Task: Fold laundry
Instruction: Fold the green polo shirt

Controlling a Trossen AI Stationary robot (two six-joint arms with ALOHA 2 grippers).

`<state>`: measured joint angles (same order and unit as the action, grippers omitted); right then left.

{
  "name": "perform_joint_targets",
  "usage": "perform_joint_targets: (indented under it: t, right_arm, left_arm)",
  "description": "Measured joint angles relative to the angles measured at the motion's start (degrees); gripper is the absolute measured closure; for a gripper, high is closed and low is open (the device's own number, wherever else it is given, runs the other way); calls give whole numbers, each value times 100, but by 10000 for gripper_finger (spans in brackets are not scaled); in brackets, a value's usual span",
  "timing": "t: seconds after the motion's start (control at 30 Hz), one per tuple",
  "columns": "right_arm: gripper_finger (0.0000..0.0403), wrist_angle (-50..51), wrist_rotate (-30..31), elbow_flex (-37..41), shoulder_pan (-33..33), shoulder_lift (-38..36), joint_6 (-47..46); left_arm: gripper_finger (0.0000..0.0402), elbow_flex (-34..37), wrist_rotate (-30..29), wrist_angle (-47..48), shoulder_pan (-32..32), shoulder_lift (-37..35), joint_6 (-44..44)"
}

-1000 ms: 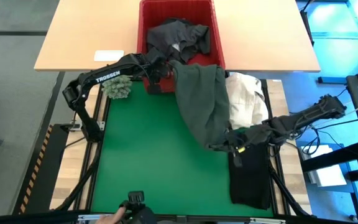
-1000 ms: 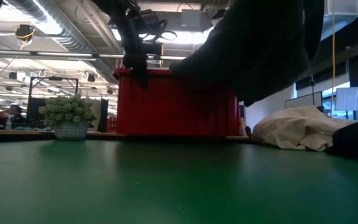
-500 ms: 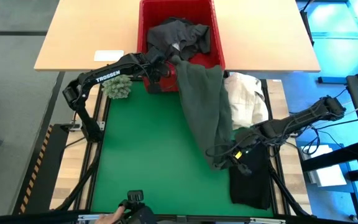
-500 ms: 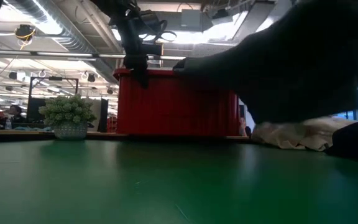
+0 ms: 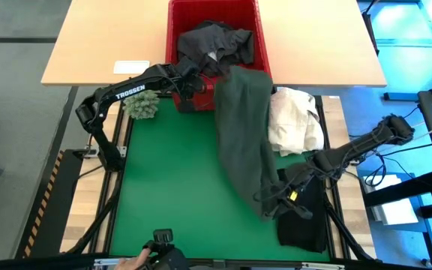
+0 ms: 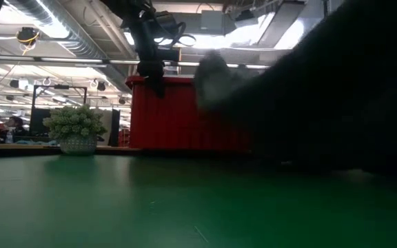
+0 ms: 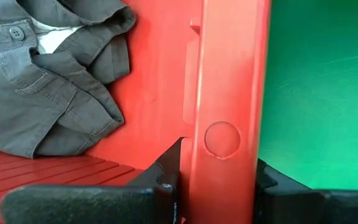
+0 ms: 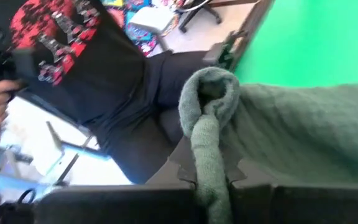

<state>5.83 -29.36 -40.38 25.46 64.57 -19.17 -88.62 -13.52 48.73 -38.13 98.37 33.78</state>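
A dark green garment stretches from the near right corner of the red basket down the green mat to my right gripper, which is shut on its near end. A dark grey garment lies inside the basket. A black garment lies flat at the mat's near right. My left gripper is shut on the basket's near wall. In the low view the green garment hides the right side. My left gripper clamps the basket's near wall, one finger inside and one outside, slanting down over the rim. The basket stands on the table. My right gripper pinches a bunched fold of the green garment's near end between its two fingers. The cloth runs from there toward the basket, its far end in the air.
A cream-white cloth heap lies right of the green garment. A small potted plant stands left of the basket. The mat's left half is bare. A person in a black printed shirt stands beyond the table's edge.
My right gripper has gone down and toward the table's near edge, turning as it went, still shut on the green garment. The garment's near end has been drawn further along the mat, while its far end swings loose in the air.
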Motion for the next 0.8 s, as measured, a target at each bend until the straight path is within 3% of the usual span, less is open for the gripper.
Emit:
perform_joint_targets:
  t: [0.43, 0.8]
  right_arm:
    - [396, -195, 1133, -2, -74, 3, 466]
    - [396, -130, 1123, -2, -311, 3, 804]
  left_arm:
    - [313, -1, 2, -2, 28, 0, -173]
    - [219, -139, -47, 39, 54, 0, -212]
